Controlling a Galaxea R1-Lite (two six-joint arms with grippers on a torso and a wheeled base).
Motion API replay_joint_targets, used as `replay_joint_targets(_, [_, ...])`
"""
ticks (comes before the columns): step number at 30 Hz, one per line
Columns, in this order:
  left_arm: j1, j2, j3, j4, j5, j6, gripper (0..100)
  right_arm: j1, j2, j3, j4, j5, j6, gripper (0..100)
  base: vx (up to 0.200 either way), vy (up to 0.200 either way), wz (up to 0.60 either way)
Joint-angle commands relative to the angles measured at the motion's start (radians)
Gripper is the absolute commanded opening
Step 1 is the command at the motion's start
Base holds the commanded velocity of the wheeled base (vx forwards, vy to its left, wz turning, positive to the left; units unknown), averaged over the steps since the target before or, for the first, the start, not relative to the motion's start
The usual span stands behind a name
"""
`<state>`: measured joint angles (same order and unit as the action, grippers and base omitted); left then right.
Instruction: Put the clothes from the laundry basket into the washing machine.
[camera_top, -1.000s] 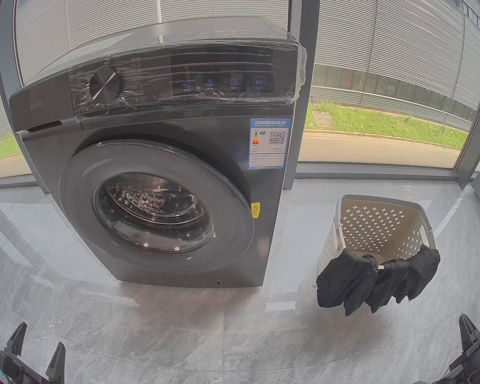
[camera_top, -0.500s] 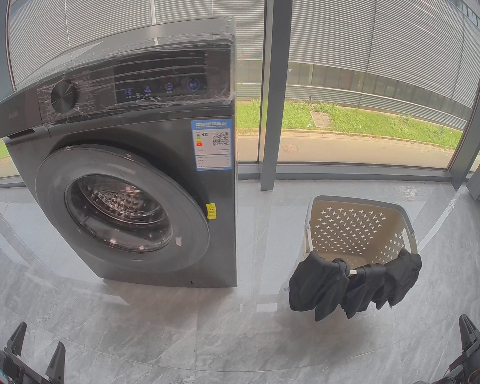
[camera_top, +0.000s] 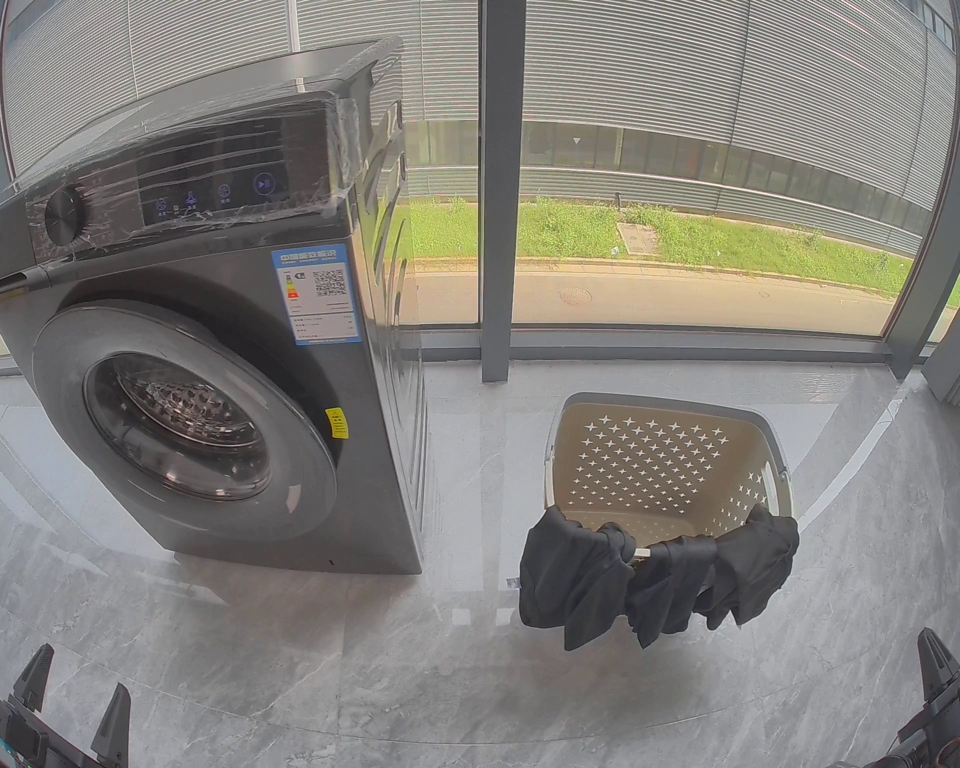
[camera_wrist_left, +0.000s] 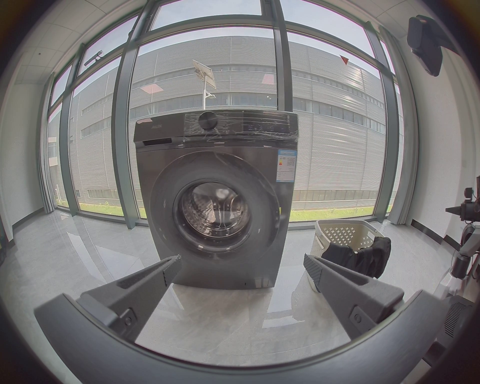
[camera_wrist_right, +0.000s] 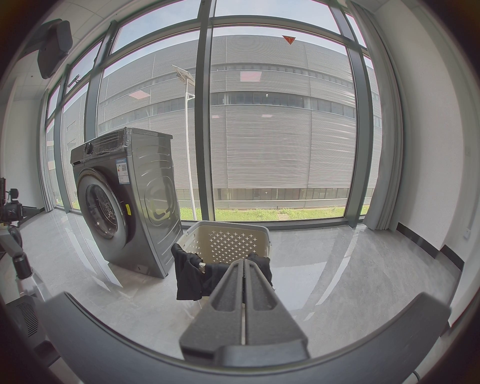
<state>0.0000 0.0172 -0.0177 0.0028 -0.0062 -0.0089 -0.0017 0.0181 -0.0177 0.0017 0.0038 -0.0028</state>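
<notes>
My head camera has shifted sideways to my right over the last second, so the near things have slid leftward in view; nothing on the floor has itself moved. The washing machine (camera_top: 200, 330), which was left of centre, now sits against the left edge, and its right side panel has come into sight. The laundry basket (camera_top: 650, 460), with dark clothes (camera_top: 590, 580) draped over its near rim, has drifted from the right toward the middle. The window post (camera_top: 500, 190) now stands clear of the machine.
</notes>
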Motion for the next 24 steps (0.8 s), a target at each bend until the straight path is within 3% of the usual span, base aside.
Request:
replay_joint_targets(1, [0.000,-0.017,0.018,0.000,0.000,0.000,100,0.000,-0.018,0.018,0.000,0.001,0.000,0,0.000,-0.200,0.00])
replay_joint_targets(7, [0.000,-0.017,0.016,0.000,0.000,0.000,100,0.000,-0.018,0.018,0.000,0.001,0.000,0,0.000,-0.200,0.00])
replay_joint_targets(24, [0.000,-0.017,0.016,0.000,0.000,0.000,100,0.000,-0.018,0.018,0.000,0.001,0.000,0,0.000,0.000,0.00])
